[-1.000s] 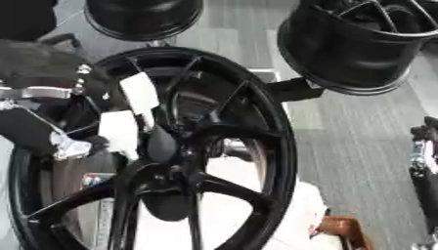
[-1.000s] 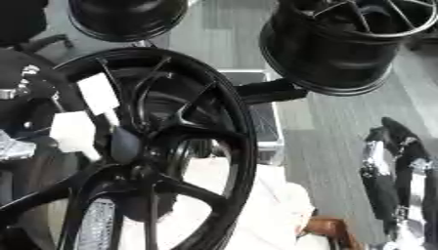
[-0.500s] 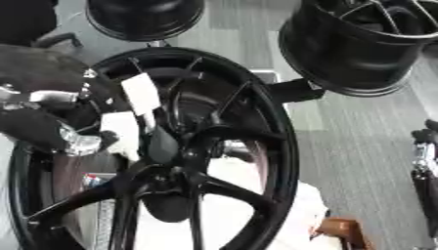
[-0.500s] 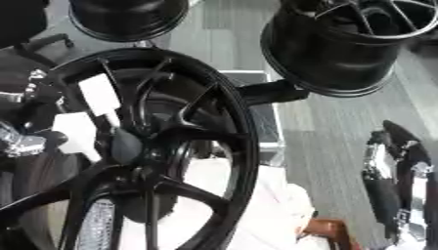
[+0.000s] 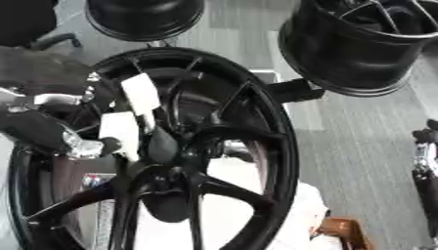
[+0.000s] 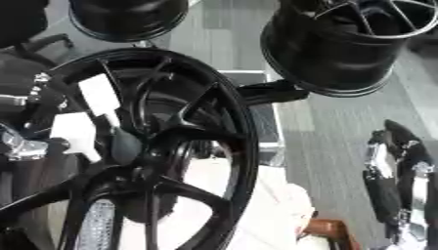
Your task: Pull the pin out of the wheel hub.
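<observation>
Little of the job is looking done: the left hand (image 5: 51,134) is reaching over the top of the black wheel (image 5: 256,127) toward the hub (image 5: 163,146), fingers apparently closing near the centre though blur leaves that unclear, while the right hand (image 6: 398,180) is hanging idle, slack-fingered.

Gloss black wheel (image 5: 248,146) w/ white tags (image 5: 141,93), grey striped floor (image 5: 351,132), brown box (image 5: 342,232).
</observation>
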You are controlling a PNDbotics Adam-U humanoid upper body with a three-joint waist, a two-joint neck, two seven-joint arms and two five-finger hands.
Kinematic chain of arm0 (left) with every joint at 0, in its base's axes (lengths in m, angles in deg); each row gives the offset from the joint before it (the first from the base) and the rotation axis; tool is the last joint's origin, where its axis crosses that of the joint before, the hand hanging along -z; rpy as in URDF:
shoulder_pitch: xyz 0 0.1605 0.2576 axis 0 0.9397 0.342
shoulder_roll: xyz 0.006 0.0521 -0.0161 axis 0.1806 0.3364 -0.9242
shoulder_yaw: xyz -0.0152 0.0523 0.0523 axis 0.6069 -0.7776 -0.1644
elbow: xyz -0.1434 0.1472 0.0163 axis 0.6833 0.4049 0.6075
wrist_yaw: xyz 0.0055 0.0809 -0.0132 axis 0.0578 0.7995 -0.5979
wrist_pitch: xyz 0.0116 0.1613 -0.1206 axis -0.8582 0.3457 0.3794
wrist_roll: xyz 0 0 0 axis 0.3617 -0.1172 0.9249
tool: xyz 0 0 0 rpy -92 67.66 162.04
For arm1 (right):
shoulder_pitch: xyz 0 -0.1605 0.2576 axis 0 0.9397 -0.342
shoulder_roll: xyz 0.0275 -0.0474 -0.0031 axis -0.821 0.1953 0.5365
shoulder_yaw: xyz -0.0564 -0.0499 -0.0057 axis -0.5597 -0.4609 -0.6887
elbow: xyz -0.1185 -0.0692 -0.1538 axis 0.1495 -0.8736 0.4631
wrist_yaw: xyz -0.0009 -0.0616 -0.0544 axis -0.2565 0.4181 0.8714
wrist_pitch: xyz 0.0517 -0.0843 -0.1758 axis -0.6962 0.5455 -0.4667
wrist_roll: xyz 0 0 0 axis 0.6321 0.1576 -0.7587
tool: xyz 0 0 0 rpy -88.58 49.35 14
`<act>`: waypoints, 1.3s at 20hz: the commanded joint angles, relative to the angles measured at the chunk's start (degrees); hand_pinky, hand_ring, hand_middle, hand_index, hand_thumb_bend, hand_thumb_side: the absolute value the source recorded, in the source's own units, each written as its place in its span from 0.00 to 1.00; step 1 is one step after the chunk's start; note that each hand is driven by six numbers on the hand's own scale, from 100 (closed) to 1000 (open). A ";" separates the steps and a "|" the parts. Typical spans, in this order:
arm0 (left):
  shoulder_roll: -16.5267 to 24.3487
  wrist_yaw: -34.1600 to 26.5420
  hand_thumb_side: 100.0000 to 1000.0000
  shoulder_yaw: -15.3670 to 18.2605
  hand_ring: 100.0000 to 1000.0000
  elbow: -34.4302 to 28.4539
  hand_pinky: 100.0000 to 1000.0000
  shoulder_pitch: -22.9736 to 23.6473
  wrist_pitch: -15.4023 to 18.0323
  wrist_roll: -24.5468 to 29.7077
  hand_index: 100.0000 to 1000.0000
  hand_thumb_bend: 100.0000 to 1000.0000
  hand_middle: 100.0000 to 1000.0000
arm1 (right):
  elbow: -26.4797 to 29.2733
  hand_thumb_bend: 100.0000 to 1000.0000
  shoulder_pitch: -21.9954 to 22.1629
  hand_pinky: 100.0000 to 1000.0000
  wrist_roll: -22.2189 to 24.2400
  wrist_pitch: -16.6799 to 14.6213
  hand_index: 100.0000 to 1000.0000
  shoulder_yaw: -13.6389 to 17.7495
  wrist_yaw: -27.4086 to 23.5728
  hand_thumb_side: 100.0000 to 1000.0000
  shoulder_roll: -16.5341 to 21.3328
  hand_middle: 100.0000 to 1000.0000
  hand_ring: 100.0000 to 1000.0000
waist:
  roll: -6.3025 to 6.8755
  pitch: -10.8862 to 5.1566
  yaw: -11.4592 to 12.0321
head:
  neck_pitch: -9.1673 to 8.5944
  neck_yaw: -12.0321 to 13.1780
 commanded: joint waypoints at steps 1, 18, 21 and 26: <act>0.42 0.67 1.00 0.22 0.77 0.36 0.82 -1.12 0.11 -0.15 0.82 0.15 0.59 | 1.01 0.00 -0.24 0.87 -0.08 0.03 0.77 0.18 -0.30 0.63 0.53 0.59 0.85 | 0.20 -0.73 -0.11 | -0.64 0.20; -2.37 4.38 0.93 -2.10 0.67 3.67 0.75 -2.26 -0.61 -3.03 0.74 0.12 0.49 | 1.01 0.00 -0.22 0.87 0.03 0.05 0.77 0.21 -0.61 0.64 -0.04 0.59 0.85 | 0.14 -0.62 -0.42 | -0.89 0.44; -2.71 4.09 0.88 -2.30 0.63 4.22 0.73 -2.26 -0.96 -3.34 0.71 0.00 0.47 | 1.01 0.00 -0.22 0.87 0.04 0.04 0.77 0.20 -0.63 0.64 -0.02 0.59 0.85 | 0.11 -0.64 -0.39 | -0.89 0.39; -2.79 0.63 0.75 -2.01 0.52 3.82 0.66 -2.20 -3.31 -4.79 0.54 0.00 0.36 | 1.01 0.00 -0.16 0.87 -0.02 0.17 0.78 0.18 -0.83 0.64 -0.09 0.59 0.85 | 0.09 -0.66 -0.26 | -0.84 0.39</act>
